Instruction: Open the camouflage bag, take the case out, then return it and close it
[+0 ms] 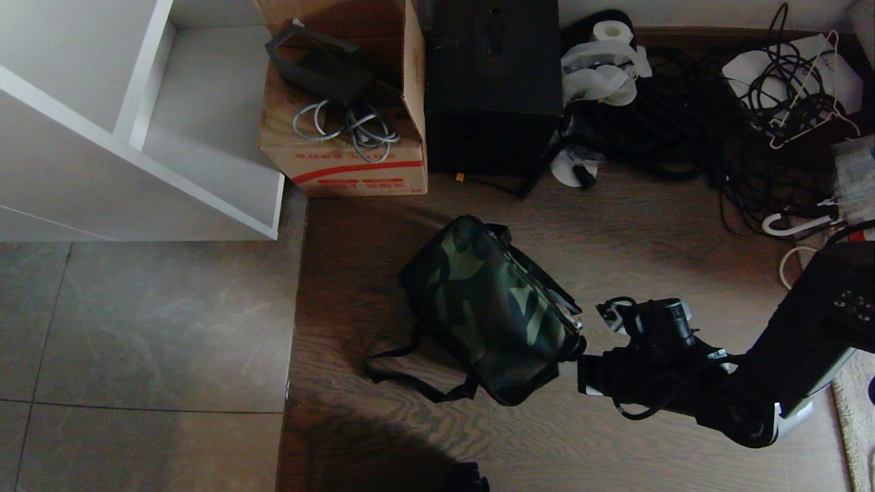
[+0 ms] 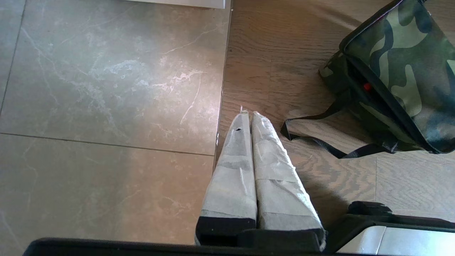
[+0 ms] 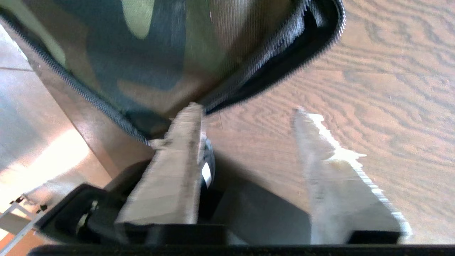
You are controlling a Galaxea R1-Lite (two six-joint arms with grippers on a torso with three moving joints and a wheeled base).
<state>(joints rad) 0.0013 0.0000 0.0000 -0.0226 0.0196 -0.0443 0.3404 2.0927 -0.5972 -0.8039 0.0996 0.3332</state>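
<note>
The camouflage bag (image 1: 489, 311) lies on the wood floor, its zipper edge facing right and its black strap (image 1: 410, 376) trailing to the left. My right gripper (image 1: 581, 362) sits low at the bag's near right corner. In the right wrist view the right gripper (image 3: 245, 108) is open with only bare floor between its fingers, and one finger (image 3: 177, 170) rests against the bag's zippered corner (image 3: 270, 60). The left gripper (image 2: 249, 113) hangs shut and empty over the floor seam, left of the bag (image 2: 401, 67). A small red spot (image 2: 367, 86) shows at the bag's side. The case is hidden.
Behind the bag stand a tall black box (image 1: 492, 82) and an open cardboard box (image 1: 348, 109) holding cables. A tangle of black cables (image 1: 683, 130) fills the far right. A white shelf unit (image 1: 137, 130) is at the far left, and a rug edge (image 1: 854, 410) at the right.
</note>
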